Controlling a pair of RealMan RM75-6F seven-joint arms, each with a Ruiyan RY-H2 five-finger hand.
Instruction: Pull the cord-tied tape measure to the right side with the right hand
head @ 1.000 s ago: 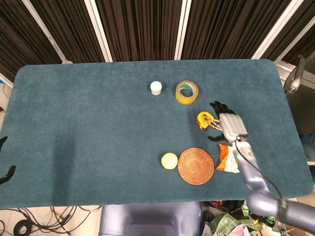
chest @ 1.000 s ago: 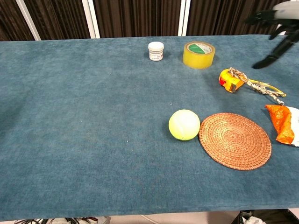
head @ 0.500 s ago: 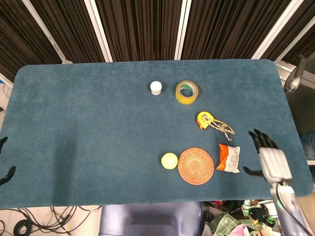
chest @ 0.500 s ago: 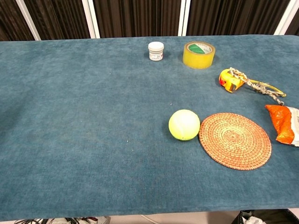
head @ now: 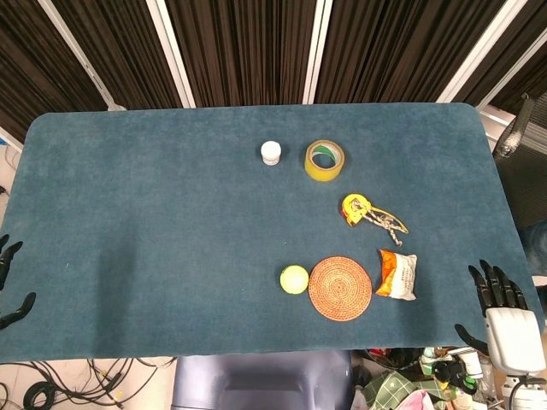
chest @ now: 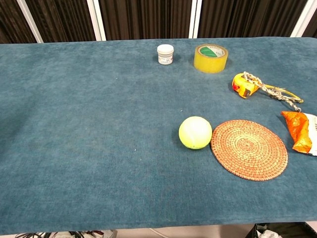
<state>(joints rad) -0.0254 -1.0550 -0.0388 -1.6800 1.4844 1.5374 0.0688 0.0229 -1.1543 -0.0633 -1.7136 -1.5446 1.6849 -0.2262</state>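
Note:
The yellow tape measure (head: 354,208) lies on the blue table, right of centre, with its braided cord (head: 386,222) trailing toward the right edge. In the chest view the tape measure (chest: 242,84) and its cord (chest: 275,92) sit at the right side. My right hand (head: 500,309) hangs off the table's front right corner, fingers spread, holding nothing, well away from the cord. Only the dark fingertips of my left hand (head: 8,282) show at the far left edge, over the table. Neither hand appears in the chest view.
A roll of yellow tape (head: 324,161) and a small white jar (head: 271,153) stand behind the tape measure. In front of it lie an orange snack bag (head: 397,274), a woven round mat (head: 340,287) and a tennis ball (head: 294,278).
My right hand has let go of the cord and drawn back from beside the tape measure to past the front right corner. The tape measure and cord stay put.

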